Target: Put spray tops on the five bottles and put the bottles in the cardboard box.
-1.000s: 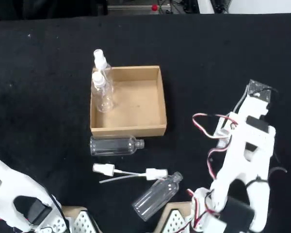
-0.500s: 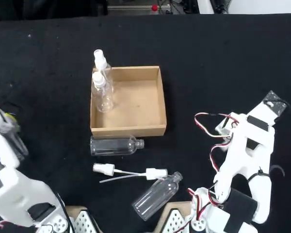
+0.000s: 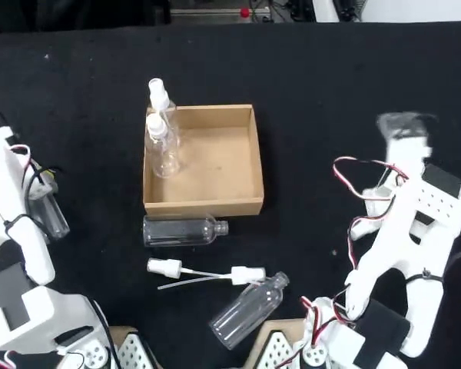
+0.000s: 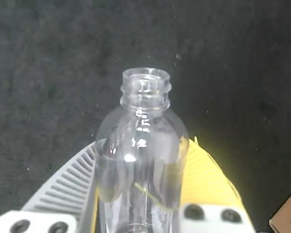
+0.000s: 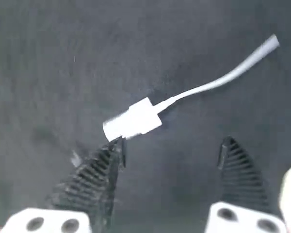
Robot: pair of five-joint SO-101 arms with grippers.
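Note:
My left gripper (image 4: 143,145) is shut on a clear uncapped bottle (image 4: 140,145), held at the table's left side (image 3: 50,211). My right gripper (image 5: 172,145) is open just above the cloth, with a loose spray top (image 5: 133,121) beside one fingertip; in the high view this gripper (image 3: 403,127) is at the right. The cardboard box (image 3: 203,205) sits mid-table, one capped bottle (image 3: 164,150) inside at its left wall and another capped bottle (image 3: 160,96) at its back left corner. In front of it lie an uncapped bottle (image 3: 180,231), two spray tops (image 3: 165,267) (image 3: 247,274) and another uncapped bottle (image 3: 250,307).
Black cloth covers the whole table. The arm bases and their loose red and white wires (image 3: 353,173) crowd the front edge. A corner of the box (image 4: 288,218) shows in the left wrist view.
The left arm has swung up along the left side with the bottle in its gripper. The right arm's gripper has shifted at the right and now lies farther back.

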